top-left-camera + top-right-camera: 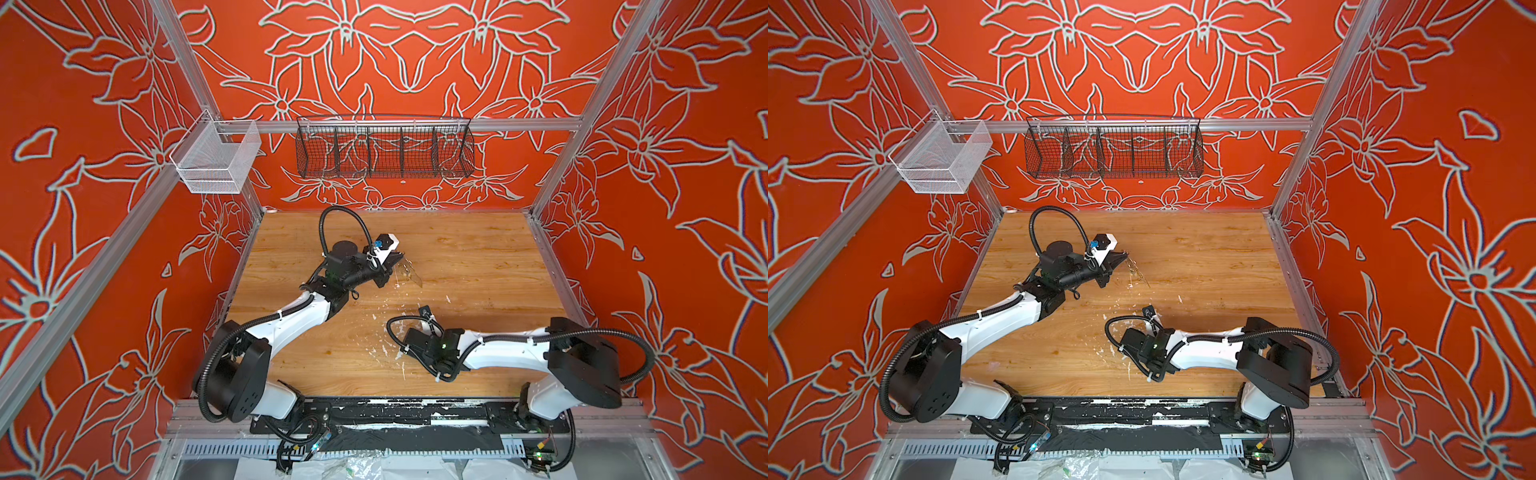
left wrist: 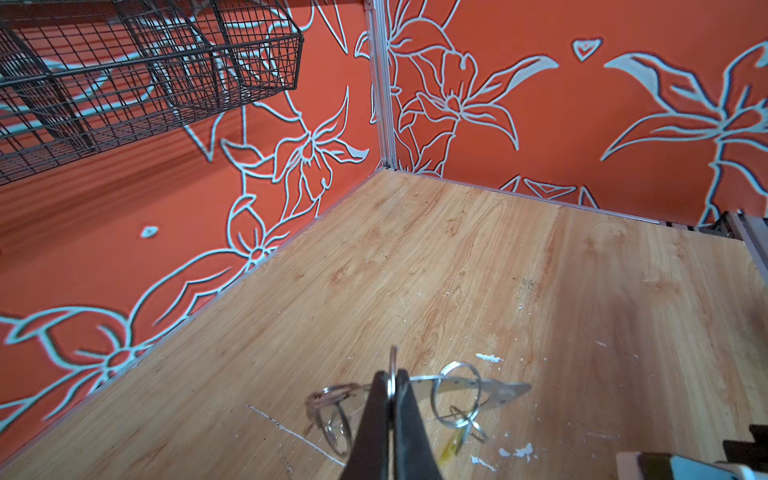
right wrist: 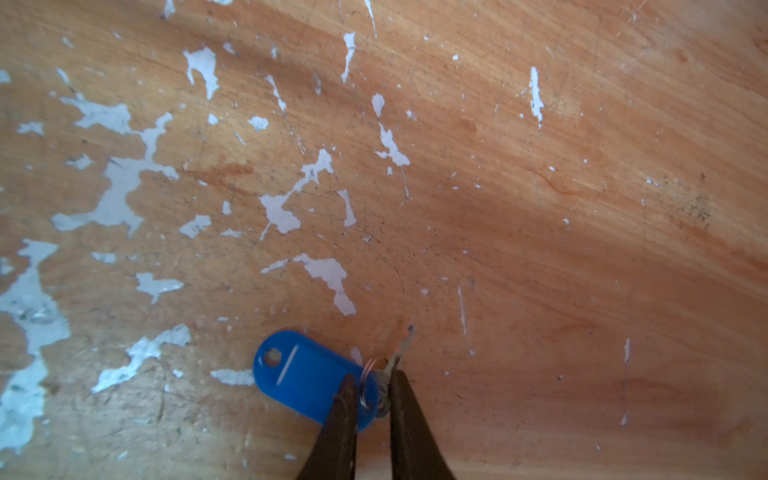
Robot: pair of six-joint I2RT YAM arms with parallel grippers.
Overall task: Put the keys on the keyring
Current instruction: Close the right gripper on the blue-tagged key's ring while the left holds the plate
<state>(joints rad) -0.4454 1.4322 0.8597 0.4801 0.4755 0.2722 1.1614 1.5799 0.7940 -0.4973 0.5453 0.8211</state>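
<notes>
Left gripper [image 2: 390, 374] pinches the keyring [image 2: 507, 390]; only the right wrist view shows the right gripper [image 3: 372, 377] seemingly clamping the blue-tagged key [image 3: 402, 349].

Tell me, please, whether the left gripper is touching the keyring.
Touching. The left wrist view shows the left gripper closed on a thin metal loop of the keyring, with no gap on either side.
</notes>
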